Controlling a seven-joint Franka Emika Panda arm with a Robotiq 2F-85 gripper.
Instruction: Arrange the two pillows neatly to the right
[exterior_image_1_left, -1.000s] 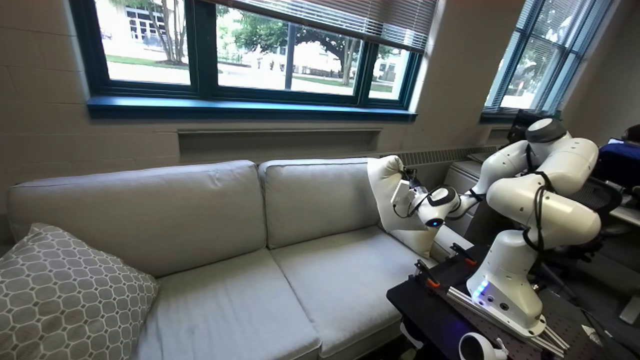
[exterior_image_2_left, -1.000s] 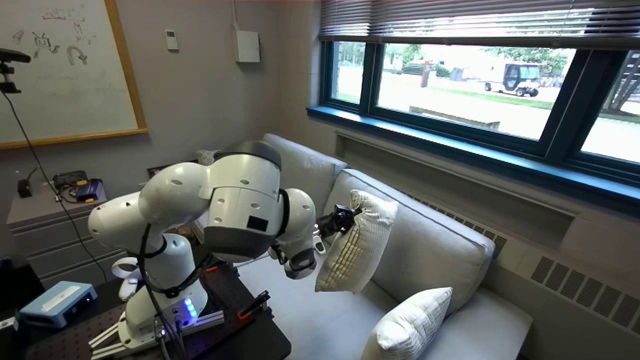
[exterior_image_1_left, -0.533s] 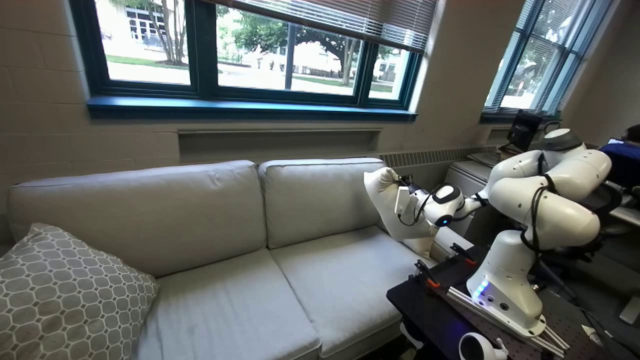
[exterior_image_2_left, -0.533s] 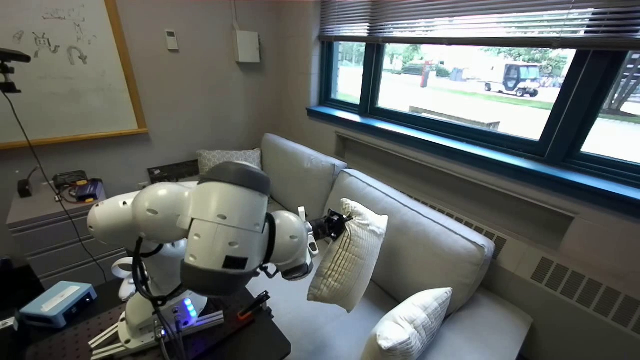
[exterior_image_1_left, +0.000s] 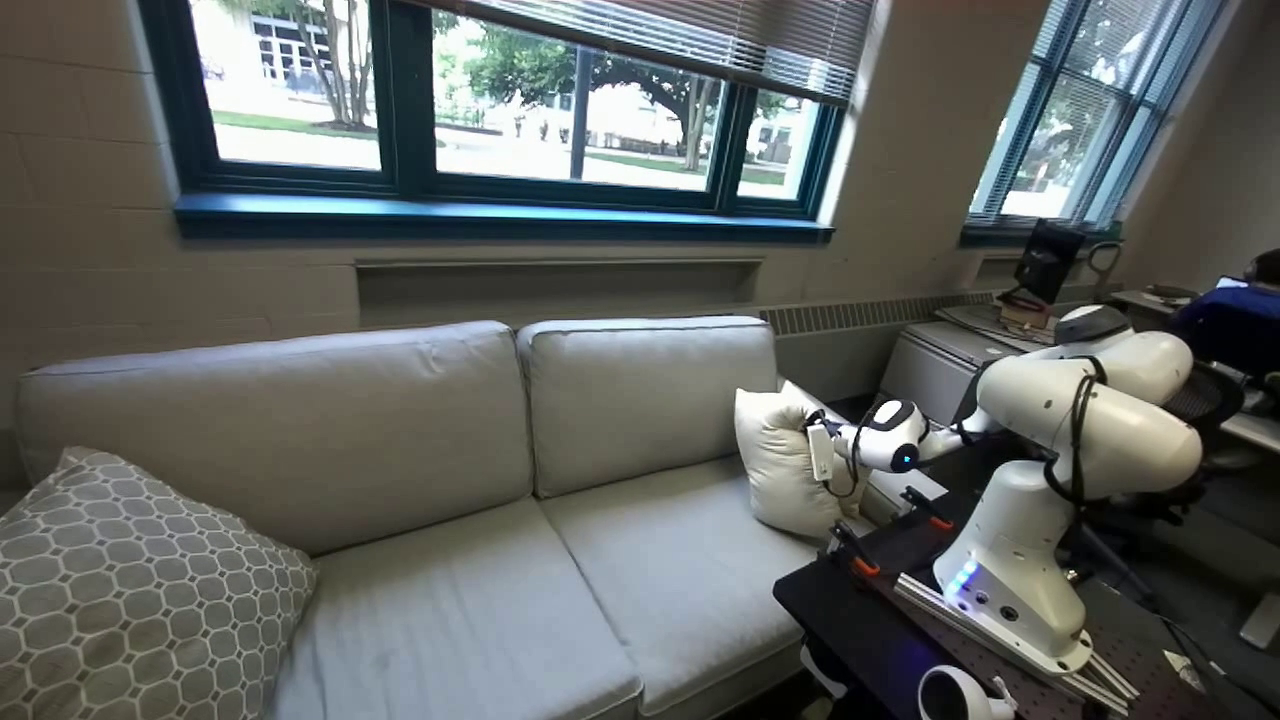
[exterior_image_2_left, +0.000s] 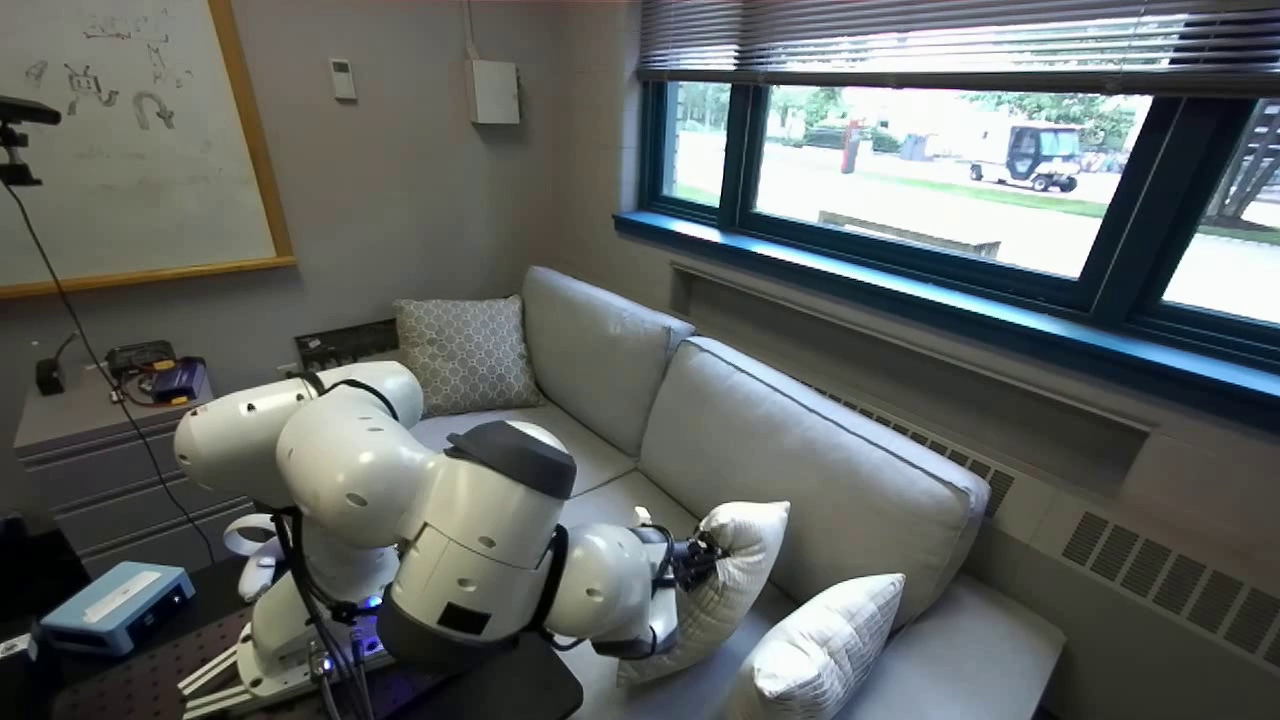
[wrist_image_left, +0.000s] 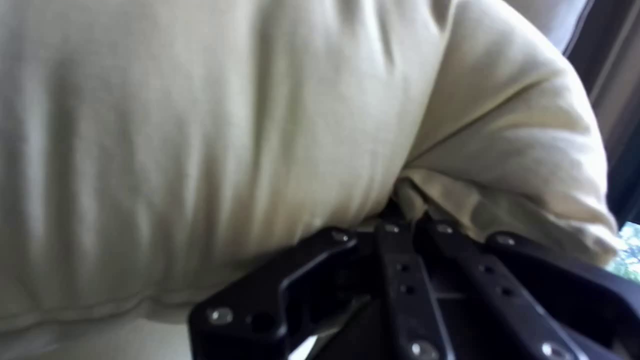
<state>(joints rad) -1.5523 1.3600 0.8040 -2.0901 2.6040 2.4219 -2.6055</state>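
My gripper (exterior_image_2_left: 714, 555) is shut on the edge of a plain cream pillow (exterior_image_2_left: 748, 560). The same pillow shows in an exterior view (exterior_image_1_left: 785, 470), upright and bunched at the grip. Its lower edge is at or just above the sofa seat; I cannot tell if it touches. In the wrist view the cream fabric (wrist_image_left: 150, 125) fills most of the picture, and the fingertips (wrist_image_left: 412, 205) are close together, pinching a fold. The second cream pillow (exterior_image_2_left: 825, 650) leans at the sofa's end, beside the held one with a small gap. In an exterior view (exterior_image_1_left: 785, 470) the held pillow mostly hides it.
The sofa seat (exterior_image_1_left: 660, 550) and back cushions (exterior_image_1_left: 650, 400) lie beside the held pillow. A lattice-patterned cushion (exterior_image_1_left: 150, 590) sits at the far end. The sofa arm (exterior_image_2_left: 970, 650) is past the second pillow. The black robot table (exterior_image_1_left: 850, 610) with clamps stands against the sofa front.
The arm has lowered, bringing the held pillow down from in front of the back cushion to seat level. The grip stays shut on it. The second pillow has not moved.
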